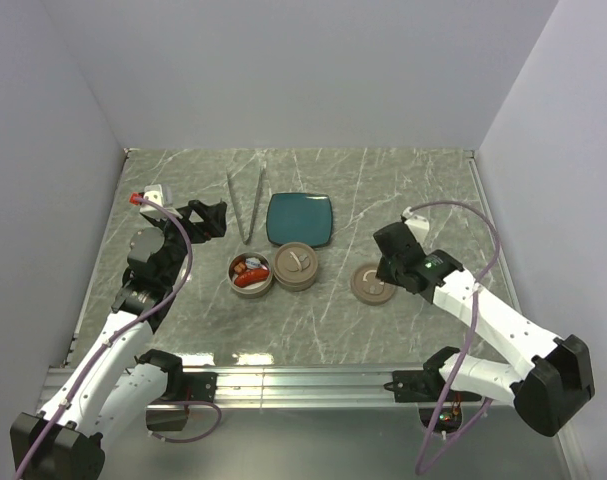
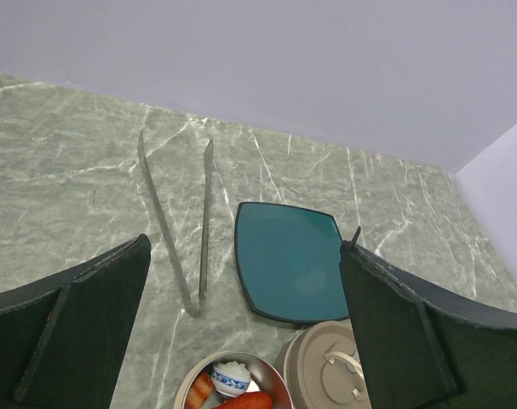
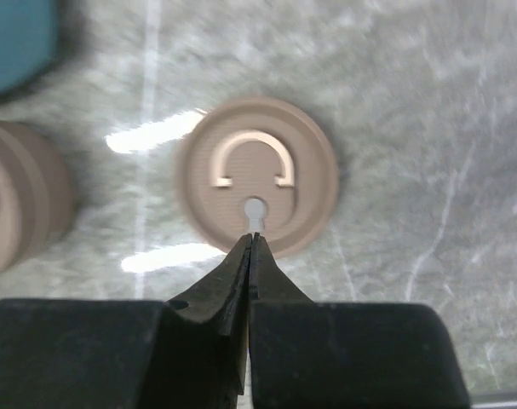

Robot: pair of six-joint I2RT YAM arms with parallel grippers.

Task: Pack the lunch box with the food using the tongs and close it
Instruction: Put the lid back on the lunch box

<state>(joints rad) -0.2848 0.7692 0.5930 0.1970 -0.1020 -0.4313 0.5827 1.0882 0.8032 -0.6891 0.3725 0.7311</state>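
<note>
One tongs (image 1: 246, 232); one teal plate (image 1: 300, 218); two tins, an open tin (image 1: 233, 284) and a shut tin (image 1: 296, 284); two lids, a fitted lid (image 1: 296, 262) and a loose lid (image 1: 370, 283); in the open tin, one white roll (image 2: 231, 377), one red sausage (image 2: 251, 400), other bits too hidden to count; two grippers, a left gripper (image 2: 245, 247) and a right gripper (image 3: 252, 243).

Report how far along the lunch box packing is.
Done: the teal plate is bare, food sits in the open tin, the tongs lie on the table, and the closed tin has its lid on. In hand: the right gripper, shut and empty, points at the loose lid; the left gripper hangs open. Left: lid the open tin.
</note>
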